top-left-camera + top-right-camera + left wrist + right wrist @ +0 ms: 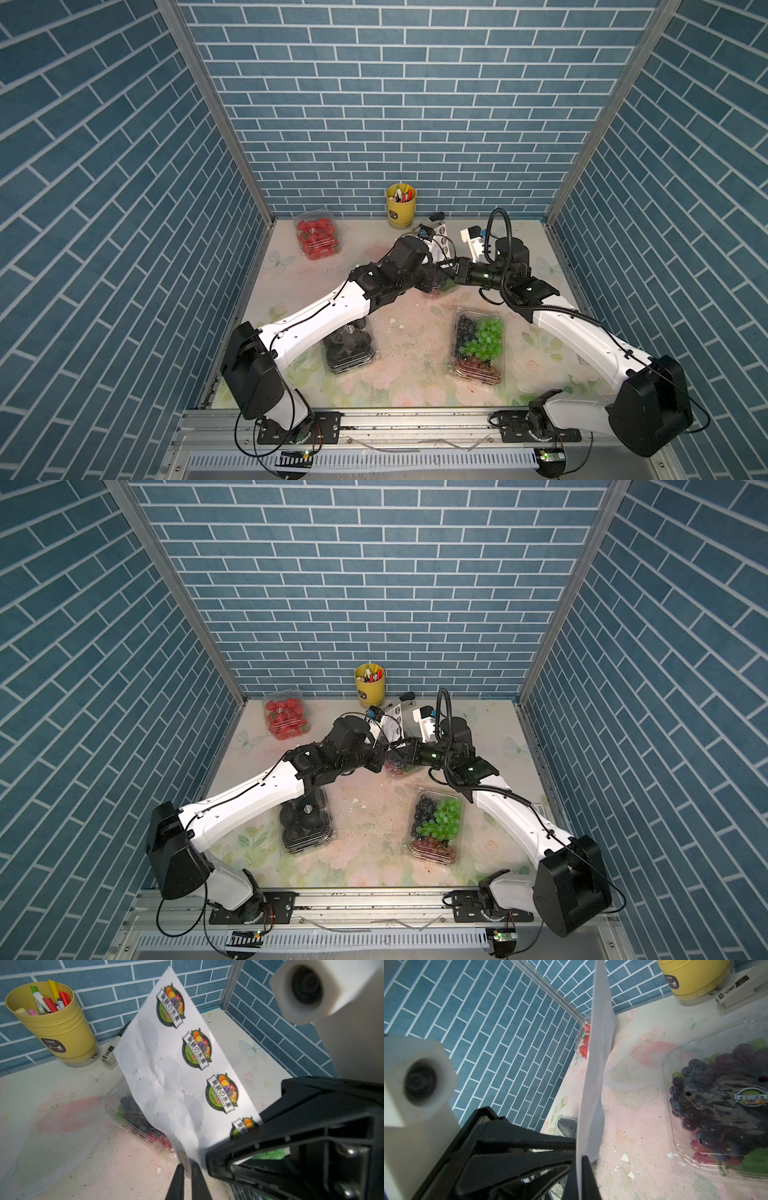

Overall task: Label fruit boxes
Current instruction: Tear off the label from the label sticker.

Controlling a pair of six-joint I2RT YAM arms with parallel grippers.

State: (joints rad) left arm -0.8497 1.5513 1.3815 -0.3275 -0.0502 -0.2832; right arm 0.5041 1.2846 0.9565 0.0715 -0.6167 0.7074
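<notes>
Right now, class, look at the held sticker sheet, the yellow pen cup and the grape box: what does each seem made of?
Sticker sheet: glossy backing paper, probably; it curls and shines where stickers are gone.
Pen cup: matte yellow plastic, likely; moulded ridges.
Grape box: thin clear plastic; fruit shows through, glare on lid.

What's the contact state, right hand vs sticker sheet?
Touching. The right wrist view shows the sticker sheet running edge-on down between the closed fingers of the right hand, pinched with no gap.
</notes>
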